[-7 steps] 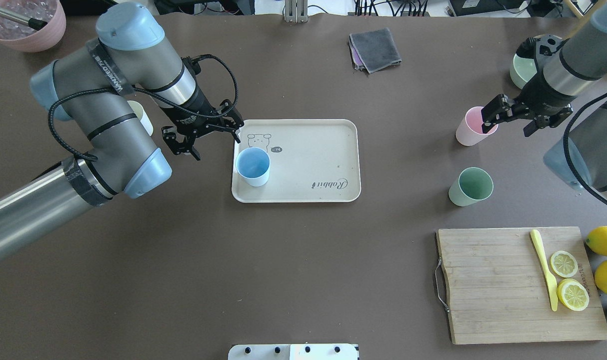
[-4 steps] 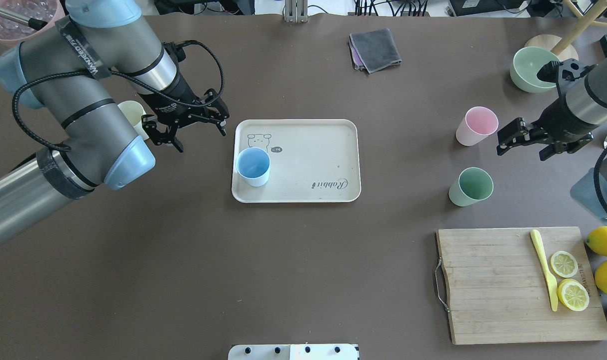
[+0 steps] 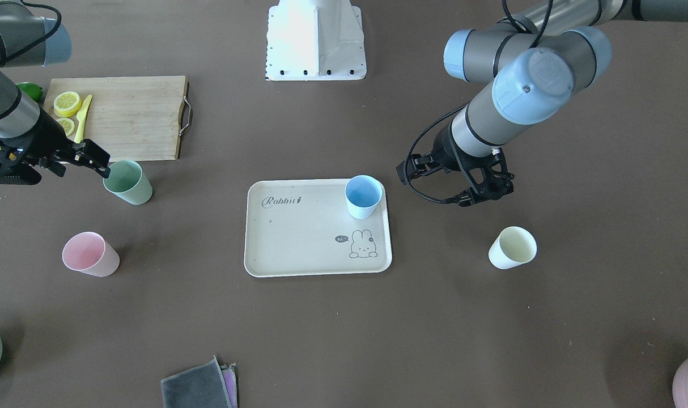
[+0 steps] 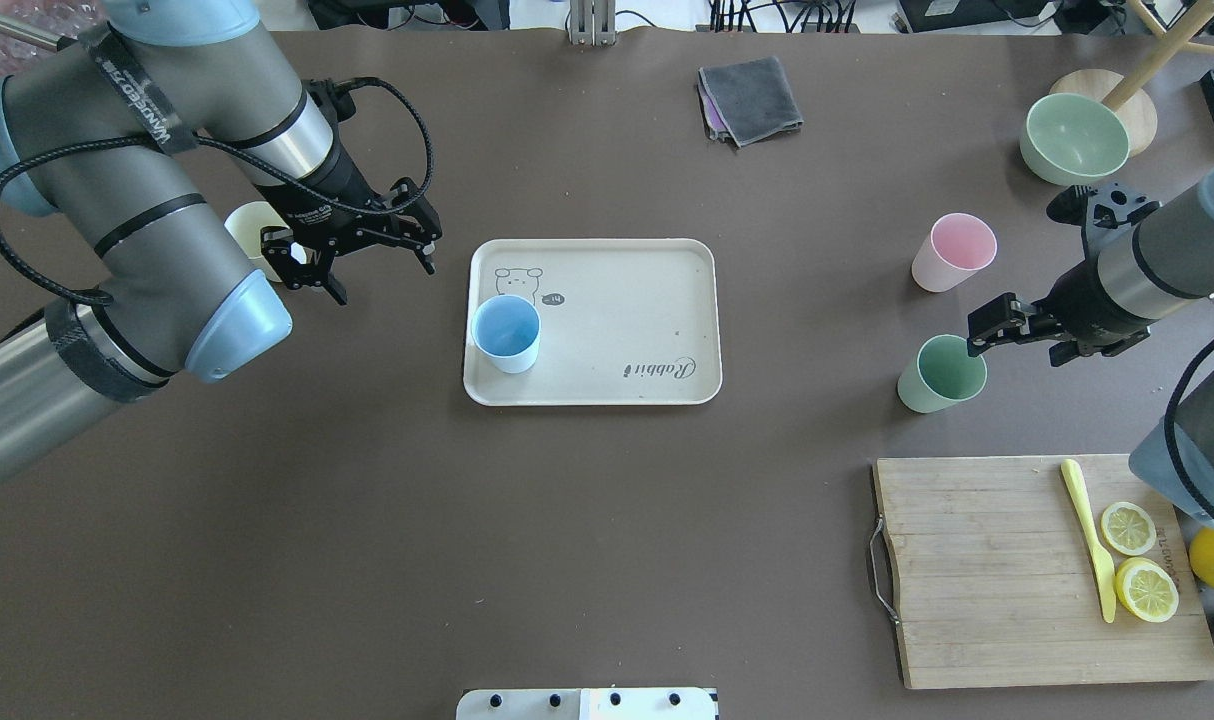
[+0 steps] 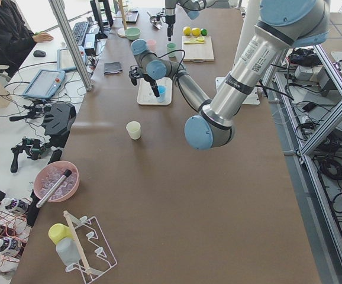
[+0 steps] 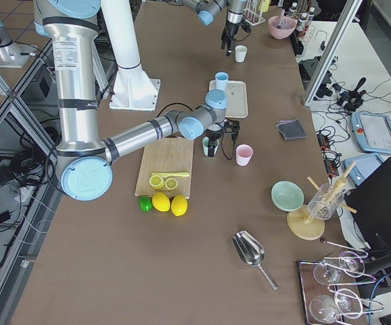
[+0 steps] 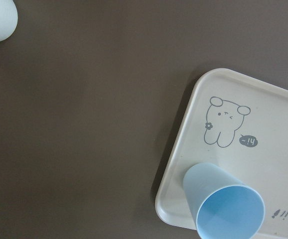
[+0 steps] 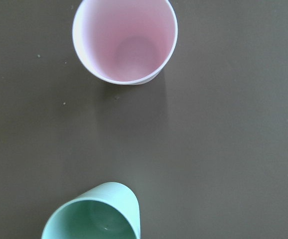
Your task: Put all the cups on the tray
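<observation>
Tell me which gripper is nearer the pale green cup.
Right. The right gripper hangs just beside the pale green cup; the left gripper is far off beyond the tray, by the cream-yellow cup.

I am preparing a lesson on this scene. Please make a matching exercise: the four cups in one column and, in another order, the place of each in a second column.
Cups
A. blue cup
B. pink cup
C. green cup
D. yellow cup

Places
1. on the table, nearest the cutting board
2. on the tray
3. on the table, on the robot's left of the tray
4. on the table, nearest the green bowl

Pairs: A-2; B-4; C-1; D-3
</observation>
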`<act>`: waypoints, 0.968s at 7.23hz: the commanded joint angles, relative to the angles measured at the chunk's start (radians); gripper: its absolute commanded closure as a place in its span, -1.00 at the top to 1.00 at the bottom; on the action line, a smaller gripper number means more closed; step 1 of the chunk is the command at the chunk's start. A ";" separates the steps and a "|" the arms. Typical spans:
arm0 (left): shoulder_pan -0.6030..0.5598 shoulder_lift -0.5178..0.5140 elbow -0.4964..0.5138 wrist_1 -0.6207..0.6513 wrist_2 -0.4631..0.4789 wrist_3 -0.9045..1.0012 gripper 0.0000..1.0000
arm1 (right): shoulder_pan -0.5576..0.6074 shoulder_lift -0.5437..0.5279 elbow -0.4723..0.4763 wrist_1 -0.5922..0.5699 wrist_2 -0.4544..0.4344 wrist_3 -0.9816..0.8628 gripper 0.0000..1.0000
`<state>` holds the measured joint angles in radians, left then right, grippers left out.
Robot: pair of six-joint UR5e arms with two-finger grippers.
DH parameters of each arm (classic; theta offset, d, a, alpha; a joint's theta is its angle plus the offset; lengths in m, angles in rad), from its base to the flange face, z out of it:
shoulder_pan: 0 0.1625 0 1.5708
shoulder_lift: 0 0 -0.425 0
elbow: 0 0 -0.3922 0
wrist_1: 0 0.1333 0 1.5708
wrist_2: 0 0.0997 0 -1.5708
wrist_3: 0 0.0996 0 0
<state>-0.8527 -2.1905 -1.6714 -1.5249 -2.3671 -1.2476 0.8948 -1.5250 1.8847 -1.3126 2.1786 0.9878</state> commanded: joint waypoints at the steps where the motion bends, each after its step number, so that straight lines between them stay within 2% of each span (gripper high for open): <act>1: 0.001 0.006 0.001 0.000 0.003 0.000 0.97 | -0.045 0.005 0.002 0.004 -0.028 0.032 1.00; 5: 0.004 0.008 0.001 -0.001 0.006 0.002 0.97 | -0.079 0.008 -0.016 0.003 -0.059 0.037 0.98; 6: 0.004 0.008 0.001 -0.001 0.005 0.002 0.97 | -0.079 0.006 -0.016 0.003 -0.059 0.061 0.38; 7: 0.004 0.006 -0.001 -0.001 0.006 0.002 0.97 | -0.080 0.008 -0.013 0.003 -0.059 0.071 -0.80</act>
<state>-0.8484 -2.1831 -1.6708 -1.5263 -2.3615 -1.2456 0.8168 -1.5185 1.8697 -1.3100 2.1207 1.0428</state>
